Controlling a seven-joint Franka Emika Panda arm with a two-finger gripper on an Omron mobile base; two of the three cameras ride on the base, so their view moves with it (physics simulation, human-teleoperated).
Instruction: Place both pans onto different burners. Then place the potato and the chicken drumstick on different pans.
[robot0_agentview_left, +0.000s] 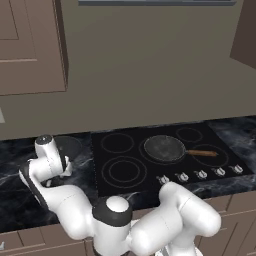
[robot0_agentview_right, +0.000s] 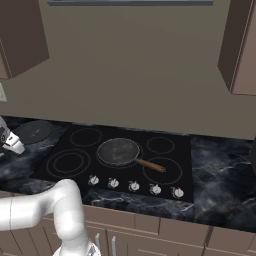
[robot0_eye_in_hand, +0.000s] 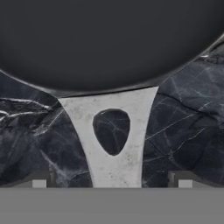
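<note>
The claw (robot0_eye_in_hand: 112, 183), jaws spread wide and gripping nothing, hangs low over the grey handle (robot0_eye_in_hand: 111, 131) of the black pan (robot0_eye_in_hand: 100, 39), its two tips straddling the handle at the bottom of the hand view while the pan's dark bowl fills the top. In the left base view that pan (robot0_agentview_left: 70, 146) sits at middle left, on the dark marble surface (robot0_agentview_left: 15, 190) just beside the cooktop (robot0_agentview_left: 150, 177) (not on it), partly behind the robot's wrist.

By the look of it, the job is about a quarter done. The wooden-handled pan (robot0_agentview_left: 165, 148) already rests on a burner at centre right of the left base view, handle pointing right; the right base view shows it (robot0_agentview_right: 118, 151) at mid-frame. The big ringed burner (robot0_agentview_left: 123, 171) at lower centre lies bare, as does the one behind it (robot0_agentview_left: 117, 142). Moving the black pan onto one of them is the step in hand, a grasp on its handle apparently next.

Both pans are empty. The potato and the chicken drumstick cannot be made out, so both food placements remain.
</note>
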